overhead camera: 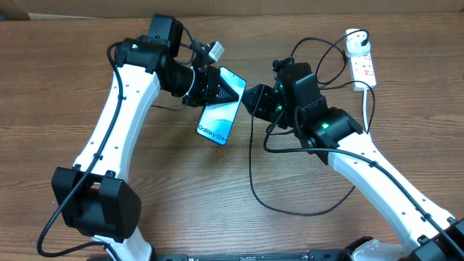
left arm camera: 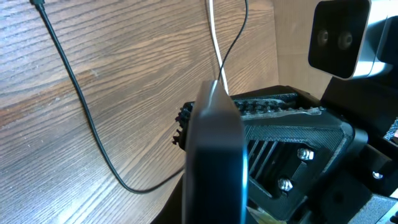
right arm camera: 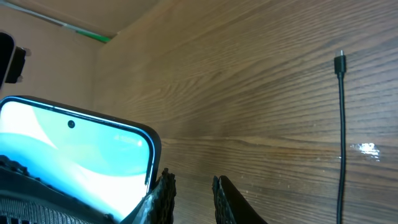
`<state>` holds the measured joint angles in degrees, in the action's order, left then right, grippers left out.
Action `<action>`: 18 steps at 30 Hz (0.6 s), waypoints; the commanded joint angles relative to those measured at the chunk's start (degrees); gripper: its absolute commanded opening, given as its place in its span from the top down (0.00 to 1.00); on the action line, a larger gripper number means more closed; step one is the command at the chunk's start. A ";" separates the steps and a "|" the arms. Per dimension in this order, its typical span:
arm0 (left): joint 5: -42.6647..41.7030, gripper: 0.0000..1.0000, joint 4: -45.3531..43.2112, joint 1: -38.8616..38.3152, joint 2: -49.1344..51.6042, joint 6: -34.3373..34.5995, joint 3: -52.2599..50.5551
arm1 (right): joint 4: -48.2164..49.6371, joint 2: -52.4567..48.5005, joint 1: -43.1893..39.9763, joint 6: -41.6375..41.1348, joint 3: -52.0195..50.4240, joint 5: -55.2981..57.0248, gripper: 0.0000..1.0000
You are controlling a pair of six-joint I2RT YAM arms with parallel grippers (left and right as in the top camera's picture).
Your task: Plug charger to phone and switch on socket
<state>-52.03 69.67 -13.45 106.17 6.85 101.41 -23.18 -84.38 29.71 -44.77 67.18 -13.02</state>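
Blue-white screen showing from above: one phone, held over the worktop, its far end clamped between the left jaws, pressed tight on it. Long axis slanting from far right to near left, lettered end toward the front edge. Just beside its right edge, right jaws parted only slightly, gripping nothing. One black charger cable looping over the wood, connector tip lying loose. One white power strip well apart, far right.
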 commanded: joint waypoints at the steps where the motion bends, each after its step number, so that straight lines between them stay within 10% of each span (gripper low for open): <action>1: -1.95 0.96 1.07 -2.47 -0.52 -1.33 -0.11 | 5.20 1.11 2.43 -0.20 3.96 -6.43 0.78; 18: -1.79 0.96 1.07 -2.78 -0.52 -1.31 -0.11 | 7.15 1.11 3.58 -0.44 4.15 -7.65 0.78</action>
<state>-52.21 70.15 -13.41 105.95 6.83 101.45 -20.56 -84.84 29.74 -45.17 67.18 -13.34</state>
